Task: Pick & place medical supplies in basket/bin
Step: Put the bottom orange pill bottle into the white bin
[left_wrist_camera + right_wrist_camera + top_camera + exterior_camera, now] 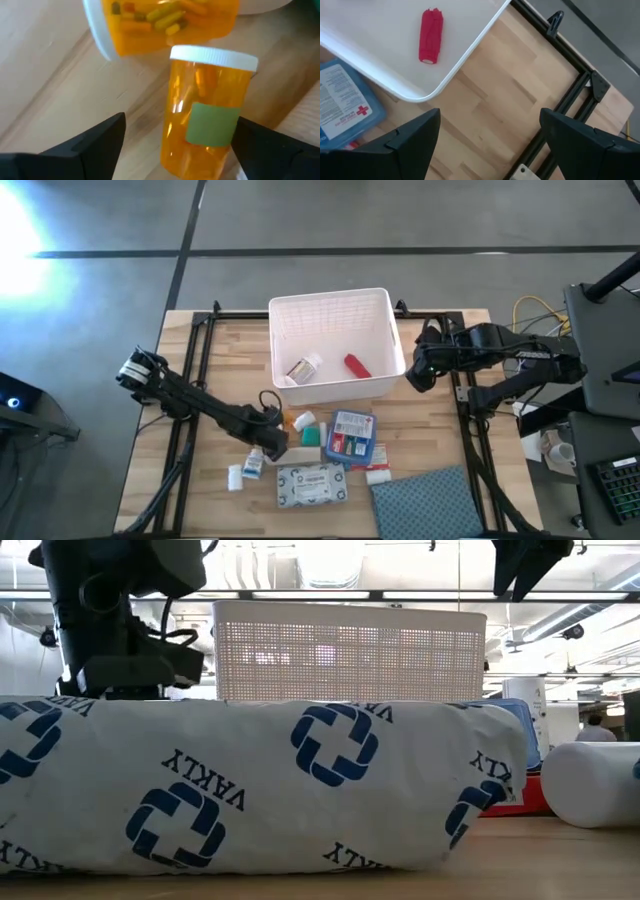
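Observation:
The white basket stands at the table's far middle. A white pill bottle and a red tube lie on its floor. Near of it lie orange vials, a blue box, white bottles and a pale flat packet. My left gripper is low among these and open. In its wrist view its fingers stand on either side of an orange vial with a white cap, and a second vial lies beyond. My right gripper hangs open beside the basket's right wall.
A blue-grey textured cloth lies at the near right edge. In the low view the packet fills the foreground, with the basket behind it. A black frame runs along the table's far and side edges. Bare wood shows right of the basket.

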### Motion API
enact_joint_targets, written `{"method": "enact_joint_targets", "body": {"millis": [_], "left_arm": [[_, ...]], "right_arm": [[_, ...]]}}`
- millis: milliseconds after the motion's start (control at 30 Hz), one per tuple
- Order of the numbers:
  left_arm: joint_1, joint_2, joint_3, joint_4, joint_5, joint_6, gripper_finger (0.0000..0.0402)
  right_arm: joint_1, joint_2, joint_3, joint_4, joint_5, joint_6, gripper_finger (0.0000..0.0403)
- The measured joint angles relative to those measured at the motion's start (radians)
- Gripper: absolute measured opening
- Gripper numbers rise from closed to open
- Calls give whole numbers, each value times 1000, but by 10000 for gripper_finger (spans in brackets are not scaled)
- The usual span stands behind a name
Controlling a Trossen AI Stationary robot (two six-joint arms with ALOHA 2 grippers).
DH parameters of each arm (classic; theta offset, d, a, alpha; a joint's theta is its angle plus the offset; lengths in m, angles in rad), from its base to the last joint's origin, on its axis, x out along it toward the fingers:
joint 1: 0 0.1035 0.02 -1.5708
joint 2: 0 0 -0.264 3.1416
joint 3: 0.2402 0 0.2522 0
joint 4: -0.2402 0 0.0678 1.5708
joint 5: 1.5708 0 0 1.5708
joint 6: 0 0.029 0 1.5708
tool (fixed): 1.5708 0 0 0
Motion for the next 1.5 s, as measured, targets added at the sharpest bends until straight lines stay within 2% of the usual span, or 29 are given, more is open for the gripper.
{"method": "enact_joint_targets", "body": {"millis": [200, 400, 600, 800, 1000, 1133, 1267, 1333, 1433, 1500], "left_arm": [[0, -3, -1, -1, -24, 72, 264], [0, -3, -18, -8, -24, 78, 216], [0, -27, -17, -138, -17, 78, 179], [-6, -188, -13, -170, 29, 106, 172], [-6, -482, -11, -159, 3, 94, 171], [0, -698, -11, -47, -118, 169, 171], [46, -861, -11, 196, -248, 363, 171], [90, -900, -11, 313, -281, 500, 171], [213, -901, -11, 425, -312, 716, 171], [327, -872, -11, 471, -297, 772, 171]], "right_arm": [[0, 0, 0, 0, 39, 4, 329], [0, 0, 0, 4, 56, 7, 329], [0, 0, 0, 4, 57, 7, 329], [0, 0, 0, 5, 56, 25, 329], [0, 0, 0, 5, 56, 25, 329], [0, 0, 0, 6, 56, 25, 329], [0, 0, 0, 7, 56, 48, 329], [-1, 0, 0, 8, 56, 66, 329], [-1, 2, 0, 11, 56, 84, 329], [-1, 2, 0, 12, 56, 100, 329]]}}
